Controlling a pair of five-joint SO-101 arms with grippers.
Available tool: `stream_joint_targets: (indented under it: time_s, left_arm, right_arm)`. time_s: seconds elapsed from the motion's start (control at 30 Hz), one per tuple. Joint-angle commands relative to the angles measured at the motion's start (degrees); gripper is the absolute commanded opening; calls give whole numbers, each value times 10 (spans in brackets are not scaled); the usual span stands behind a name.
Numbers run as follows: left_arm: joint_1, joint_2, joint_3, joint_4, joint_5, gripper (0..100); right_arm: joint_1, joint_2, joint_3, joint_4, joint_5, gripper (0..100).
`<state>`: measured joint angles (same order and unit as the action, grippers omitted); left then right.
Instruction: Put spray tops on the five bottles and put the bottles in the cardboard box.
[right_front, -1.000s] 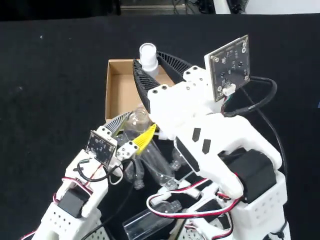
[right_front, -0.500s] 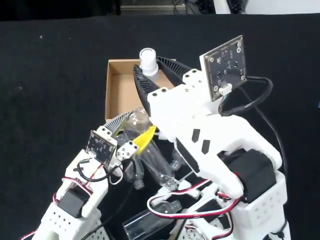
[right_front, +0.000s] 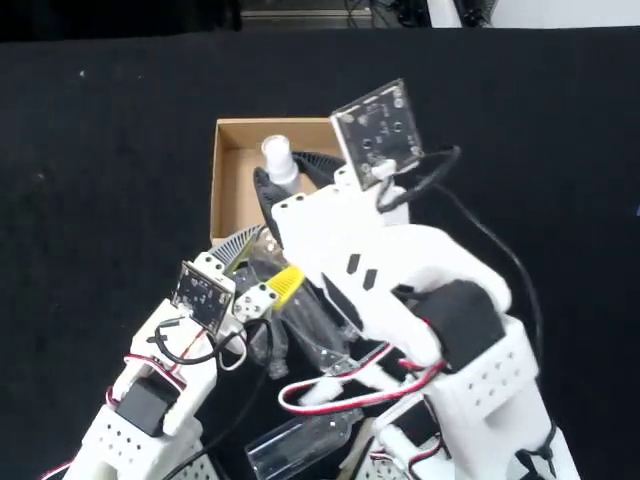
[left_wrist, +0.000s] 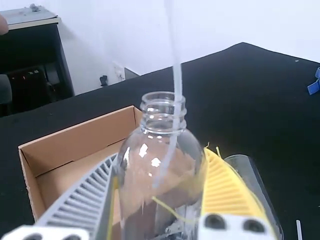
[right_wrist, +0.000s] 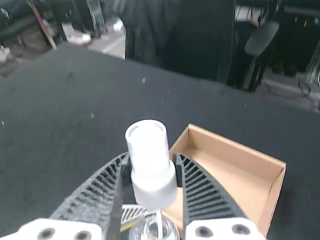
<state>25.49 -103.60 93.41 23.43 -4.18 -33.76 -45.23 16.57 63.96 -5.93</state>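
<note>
Across the whole work area lies a black-covered table (right_front: 110, 130). Beyond its edge I see a white wall (left_wrist: 125, 30) and a dark cabinet (left_wrist: 30, 55) in the left wrist view, and an office chair (right_wrist: 261, 40) in a dim room in the right wrist view. An open cardboard box (right_front: 230, 190) sits on the table, farther from the near edge than both arms.

My left hand (left_wrist: 160, 165) is clamped on the shoulder of a clear bottle (left_wrist: 161, 135), grey finger on one side and yellow on the other. It holds the bottle neck-up just at the box's near side. My right hand (right_wrist: 151, 160) grips a white spray top (right_wrist: 147, 150) above that bottle. Its thin dip tube (left_wrist: 175, 60) runs down into the open neck, while the cap itself hangs apart from the rim. More clear bottles (right_front: 300, 445) lie by the table's near edge, among the arm bases.
</note>
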Motion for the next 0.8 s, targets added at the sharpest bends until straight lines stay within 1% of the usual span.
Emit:
stream_joint_targets:
  time_s: [0.0, 0.13, 0.2, 0.3, 0.43, 0.53, 0.67, 0.77]
  left_arm:
    - [-7, 0, -2, -13, 1, 69]
    - [-7, 0, -1, -13, 1, 69]
    - [-7, 0, -1, -13, 1, 69]
    - [-7, 0, -1, -13, 1, 69]
    - [-7, 0, -1, -13, 1, 69]
    - [-7, 0, -1, -13, 1, 69]
    - [-7, 0, -1, -13, 1, 68]
    - [-20, -1, -10, -13, 1, 66]
  right_arm:
    - [-11, 2, 5, -13, 5, 80]
    - [-32, 0, 2, -4, 5, 188]
    - [-47, 0, -6, 17, 5, 218]
    - [-56, 0, -26, 46, 19, 211]
    - [-53, 0, -67, 100, 91, 181]
    - [0, 0, -114, 142, 105, 145]
    - [115, 0, -150, 166, 105, 79]
    - [146, 3, -131, 166, 105, 64]
